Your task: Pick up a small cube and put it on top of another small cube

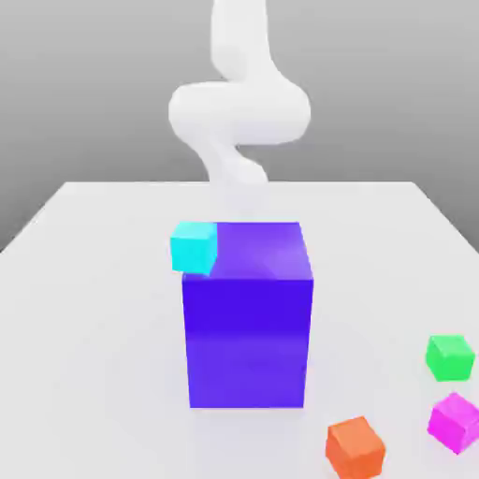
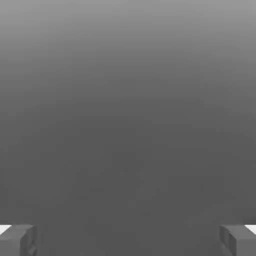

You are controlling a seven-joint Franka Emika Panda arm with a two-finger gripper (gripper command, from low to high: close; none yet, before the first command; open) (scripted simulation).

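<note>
Pale grey-white surface [image 1: 103,309], widest thing in the exterior view, spreading from the far edge under the arm down to the near corners.

White arm [image 1: 239,112], blurred, rising beyond the far edge, bent in a thick S-curve behind the block.

Tall blue-violet block [image 1: 248,337], upright at the middle of the surface, by far the biggest object, its top face a lighter purple than its front face.

Hand [image 2: 128,240], fingers spread wide apart and grasping nothing; two grey fingertips [image 2: 20,240] at opposite corners of the hand view, with only plain dark grey background between them.

Four small cubes of like size:

Cyan cube [image 1: 195,246], at the block's upper corner on the exterior view's left, overlapping the block's edge in the picture; whether touching the block or sitting behind it cannot be told.

Green cube [image 1: 450,356], on the surface toward the exterior view's right, well apart from the block.

Small cube [image 1: 455,422], bright magenta-pink, resting on the surface at the near corner on the exterior view's right, just nearer than the green cube, apart from it, tilted slightly askew to the surface's edges.

Orange cube [image 1: 355,447], at the near edge, between the block and the small cube, close to the latter but not touching.
</note>
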